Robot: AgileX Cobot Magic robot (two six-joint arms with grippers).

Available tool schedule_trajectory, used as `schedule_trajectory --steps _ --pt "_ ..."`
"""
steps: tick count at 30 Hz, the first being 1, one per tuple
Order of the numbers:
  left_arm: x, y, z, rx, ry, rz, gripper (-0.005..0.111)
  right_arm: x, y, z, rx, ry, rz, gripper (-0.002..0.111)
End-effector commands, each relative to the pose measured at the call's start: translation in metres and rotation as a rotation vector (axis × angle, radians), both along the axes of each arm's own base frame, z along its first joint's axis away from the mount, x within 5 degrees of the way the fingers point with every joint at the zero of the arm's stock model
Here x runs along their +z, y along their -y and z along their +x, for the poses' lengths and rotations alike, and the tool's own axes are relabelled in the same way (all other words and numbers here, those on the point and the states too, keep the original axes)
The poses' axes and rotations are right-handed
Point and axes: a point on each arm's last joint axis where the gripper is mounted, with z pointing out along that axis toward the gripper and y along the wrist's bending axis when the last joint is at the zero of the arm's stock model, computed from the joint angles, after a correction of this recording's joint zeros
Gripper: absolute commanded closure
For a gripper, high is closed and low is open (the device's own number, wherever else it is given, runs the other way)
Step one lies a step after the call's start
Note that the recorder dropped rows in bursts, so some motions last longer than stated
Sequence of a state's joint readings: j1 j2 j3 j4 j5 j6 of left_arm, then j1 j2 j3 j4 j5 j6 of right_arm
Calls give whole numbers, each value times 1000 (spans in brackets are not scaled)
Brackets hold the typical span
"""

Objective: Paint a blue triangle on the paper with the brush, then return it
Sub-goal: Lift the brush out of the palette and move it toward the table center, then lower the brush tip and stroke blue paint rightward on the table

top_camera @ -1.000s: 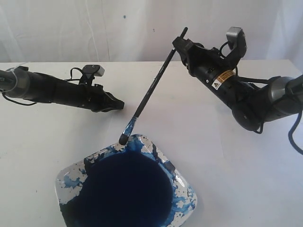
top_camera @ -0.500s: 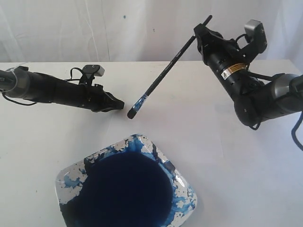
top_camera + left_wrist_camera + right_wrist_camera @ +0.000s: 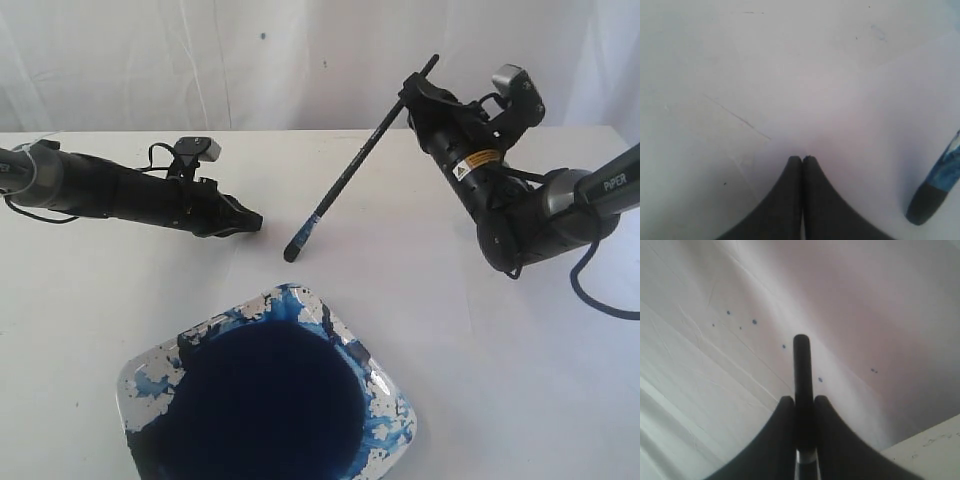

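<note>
My right gripper (image 3: 408, 95) is shut on the upper handle of the brush (image 3: 355, 165), a thin black stick that slants down to the left. Its blue-stained tip (image 3: 292, 251) is low over the white surface behind the dish; I cannot tell whether it touches. In the right wrist view the handle (image 3: 801, 360) sticks out between the closed fingers of the right gripper (image 3: 801, 399). My left gripper (image 3: 257, 221) is shut and empty, lying low just left of the brush tip (image 3: 932, 192). No blue triangle shows. I cannot make out the paper's edges against the table.
A square dish (image 3: 397, 405) with blue-smeared rims holds a dark blue paint pool (image 3: 265, 400) at the front. A wrinkled white backdrop (image 3: 200, 60) hangs behind the table. The right arm's body (image 3: 520, 215) stretches to the right edge.
The right gripper carried the brush off the dish rim, up and back. The tip has now come down slightly rightward behind the dish. The left arm has not moved.
</note>
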State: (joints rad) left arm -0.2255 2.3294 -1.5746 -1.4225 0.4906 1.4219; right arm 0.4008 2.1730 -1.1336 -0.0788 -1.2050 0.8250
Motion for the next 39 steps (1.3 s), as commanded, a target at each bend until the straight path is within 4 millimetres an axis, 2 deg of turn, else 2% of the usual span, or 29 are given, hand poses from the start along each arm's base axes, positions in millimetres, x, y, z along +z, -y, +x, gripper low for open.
schedule_trajectory --steps 1,23,39 --pt "1 3 -1 -3 -7 -19 107 2 1 1 -24 48 -48 108" --pt "1 3 -1 -3 -7 -19 107 3 13 6 -173 78 -127 108" --pt "1 3 -1 -3 -7 -19 107 19 54 16 -278 117 -156 108"
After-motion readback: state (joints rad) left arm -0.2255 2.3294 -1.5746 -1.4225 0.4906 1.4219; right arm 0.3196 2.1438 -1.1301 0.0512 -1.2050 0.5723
